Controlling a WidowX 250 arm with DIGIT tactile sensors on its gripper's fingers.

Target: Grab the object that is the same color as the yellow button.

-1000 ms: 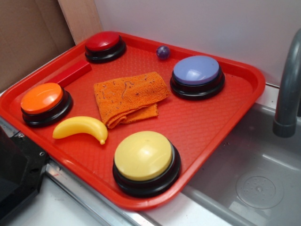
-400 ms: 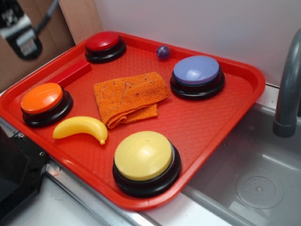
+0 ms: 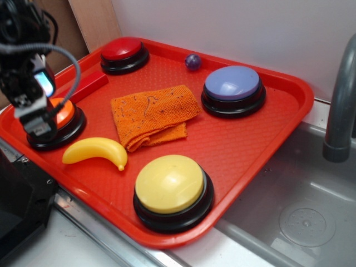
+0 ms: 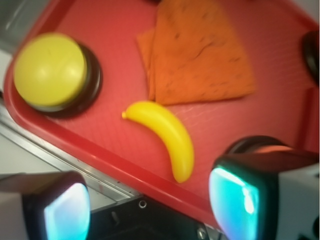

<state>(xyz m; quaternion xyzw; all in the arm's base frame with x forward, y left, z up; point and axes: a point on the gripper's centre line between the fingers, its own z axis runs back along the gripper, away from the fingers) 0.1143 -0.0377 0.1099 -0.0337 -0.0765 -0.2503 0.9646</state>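
Note:
The object, a small glossy yellow banana (image 3: 94,151) (image 4: 165,135), lies on the red tray (image 3: 297,103) between the orange button (image 3: 65,113) and the yellow button (image 3: 169,183) (image 4: 50,67). My gripper (image 3: 36,114) (image 4: 150,210) hovers at the tray's left side over the orange button, up and left of the banana and not touching it. It is open, and the wrist view shows nothing between its cyan pads (image 4: 235,200), only the tray's rim and the banana's tip beyond.
Also on the tray are a folded orange cloth (image 3: 153,114), a red button (image 3: 121,50), a blue button (image 3: 232,83), a small purple ball (image 3: 193,61) and a red block (image 3: 88,85). A grey faucet (image 3: 340,105) and a sink (image 3: 300,217) stand to the right, and a black box (image 3: 22,206) to the lower left.
My gripper has come into view from the upper left and dropped down over the orange button. The banana and the buttons have stayed put.

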